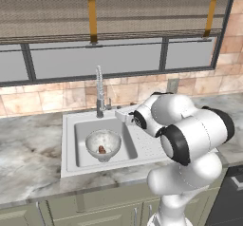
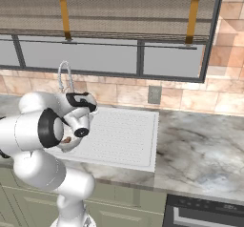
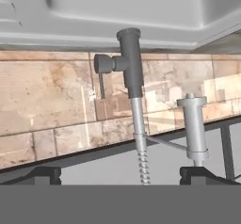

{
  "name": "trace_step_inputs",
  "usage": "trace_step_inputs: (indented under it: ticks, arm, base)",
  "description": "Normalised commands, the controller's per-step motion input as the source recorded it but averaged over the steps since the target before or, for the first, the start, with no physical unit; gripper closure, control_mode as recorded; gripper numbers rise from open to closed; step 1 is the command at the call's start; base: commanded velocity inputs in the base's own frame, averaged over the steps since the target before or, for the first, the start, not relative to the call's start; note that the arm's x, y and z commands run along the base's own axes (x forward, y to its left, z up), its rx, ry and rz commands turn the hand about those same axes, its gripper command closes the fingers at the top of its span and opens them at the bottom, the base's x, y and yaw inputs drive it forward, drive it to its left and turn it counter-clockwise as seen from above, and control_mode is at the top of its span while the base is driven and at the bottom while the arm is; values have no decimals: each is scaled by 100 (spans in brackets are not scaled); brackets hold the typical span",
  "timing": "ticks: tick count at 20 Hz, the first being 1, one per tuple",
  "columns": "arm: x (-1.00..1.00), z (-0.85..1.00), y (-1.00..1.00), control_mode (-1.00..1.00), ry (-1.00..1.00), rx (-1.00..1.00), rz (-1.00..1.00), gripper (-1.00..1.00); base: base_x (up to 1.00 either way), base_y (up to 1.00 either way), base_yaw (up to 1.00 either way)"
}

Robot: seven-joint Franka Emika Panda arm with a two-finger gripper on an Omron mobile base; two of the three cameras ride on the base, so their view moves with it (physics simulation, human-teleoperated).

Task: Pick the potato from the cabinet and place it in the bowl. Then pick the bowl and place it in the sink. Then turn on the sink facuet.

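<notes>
Facing the sink facuet (image 3: 134,72) at frame centre, the gripper (image 3: 121,176), jaws standing wide apart, is hovering short of it; potato (image 1: 101,149) is sitting in bowl (image 1: 103,143), lower left

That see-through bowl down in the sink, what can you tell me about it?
The bowl is round, of clear, whitish glass with a frosted look and a thick pale rim. It stands upright on the floor of the sink, in the deep well left of the ribbed drainboard and in front of the tall faucet. Inside it, at the bottom, lies the small reddish-brown potato. Nothing else touches it; the gripper is not on it.
</notes>
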Motion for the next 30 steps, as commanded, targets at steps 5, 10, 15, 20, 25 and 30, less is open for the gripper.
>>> trace_step_inputs:
  ticks: [5,10,15,20,25,30]
  arm:
    - [3,7,11,-100,0,0,-5,-100]
    - [33,7,5,-100,1,0,-9,-100]
    - [49,0,0,-100,9,0,-13,-100]
    - [35,-21,3,-100,10,0,-8,-100]
    - [8,-33,24,-100,5,-3,0,-100]
    - [0,-23,26,-100,1,-2,0,-100]
  base:
    - [0,0,0]
    - [0,0,0]
    - [0,0,0]
    - [0,0,0]
    - [0,0,0]
    - [0,0,0]
